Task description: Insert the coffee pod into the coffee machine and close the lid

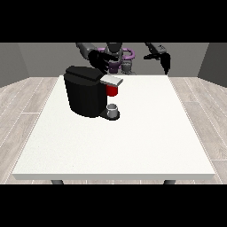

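Note:
The black coffee machine [85, 94] stands on the table's left half. Its grey lid [111, 80] lies flat and juts right over a red part [112, 90]; whether that is the pod I cannot tell. A small grey cup [113, 109] sits on the machine's base below it. The hand at the view's left [100, 60] hovers just behind and above the machine's top, its fingers spread and holding nothing. The hand at the view's right [165, 60] hangs raised over the table's far right corner, fingers relaxed and pointing down, empty.
The white table [146, 133] stretches wide to the front and right of the machine. The robot's torso [119, 55] stands behind the far edge. Wooden floor surrounds the table.

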Motion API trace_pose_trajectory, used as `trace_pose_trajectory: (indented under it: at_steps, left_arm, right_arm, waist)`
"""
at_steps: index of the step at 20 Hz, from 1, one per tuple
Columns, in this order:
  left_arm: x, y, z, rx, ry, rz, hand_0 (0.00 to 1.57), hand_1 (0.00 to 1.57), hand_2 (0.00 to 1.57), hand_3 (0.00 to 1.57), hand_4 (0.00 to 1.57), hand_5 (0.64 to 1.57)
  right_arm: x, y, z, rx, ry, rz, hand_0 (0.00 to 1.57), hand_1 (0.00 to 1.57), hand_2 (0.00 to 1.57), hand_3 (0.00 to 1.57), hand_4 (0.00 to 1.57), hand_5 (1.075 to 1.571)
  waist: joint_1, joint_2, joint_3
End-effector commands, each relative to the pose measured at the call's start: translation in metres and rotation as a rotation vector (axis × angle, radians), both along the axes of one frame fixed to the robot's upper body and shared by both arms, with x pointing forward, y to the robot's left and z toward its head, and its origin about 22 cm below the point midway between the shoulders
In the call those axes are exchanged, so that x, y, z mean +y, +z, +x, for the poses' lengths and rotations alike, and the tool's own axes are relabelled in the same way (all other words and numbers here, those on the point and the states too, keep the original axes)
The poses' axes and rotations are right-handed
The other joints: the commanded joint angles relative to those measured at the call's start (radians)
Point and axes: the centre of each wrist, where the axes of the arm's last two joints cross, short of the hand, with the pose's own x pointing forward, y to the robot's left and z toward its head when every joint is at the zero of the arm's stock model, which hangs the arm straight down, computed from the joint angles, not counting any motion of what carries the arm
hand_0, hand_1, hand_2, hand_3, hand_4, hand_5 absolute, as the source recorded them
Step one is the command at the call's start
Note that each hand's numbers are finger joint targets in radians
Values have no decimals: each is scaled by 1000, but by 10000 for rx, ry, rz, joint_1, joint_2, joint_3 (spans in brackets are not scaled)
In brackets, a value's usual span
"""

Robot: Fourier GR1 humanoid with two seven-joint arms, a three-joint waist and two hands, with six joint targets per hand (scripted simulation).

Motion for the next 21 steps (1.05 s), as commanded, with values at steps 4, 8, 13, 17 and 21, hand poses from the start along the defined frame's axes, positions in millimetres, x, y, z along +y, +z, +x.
trace_pose_trajectory:
  at_steps: [4,8,13,17,21]
  left_arm:
    - [-7,10,7,-575,-341,20,0,0,0,0,196,1571]
    - [-20,-1,-15,-215,-434,33,0,0,0,0,165,1571]
    - [-14,-16,-17,-576,-449,-298,0,0,0,0,192,1571]
    - [-24,-32,-17,271,124,-310,0,0,0,0,192,1571]
    - [2,-42,-28,687,471,-207,0,0,0,0,192,1571]
  right_arm:
    - [21,13,5,-313,139,-570,0,0,0,0,110,1571]
    - [13,-13,-2,102,262,-7,0,0,0,0,125,1571]
    - [47,-17,-18,-294,1689,418,0,0,0,0,178,1571]
    - [49,-58,-54,270,2138,1668,0,0,0,0,269,1571]
    - [41,-100,-91,1269,974,2364,0,0,0,0,157,1571]
  waist:
    - [-33,-157,-5]
    - [149,-719,-3]
    - [-404,-836,-6]
    - [-1025,-1576,-3]
    - [-1185,-1971,-4]
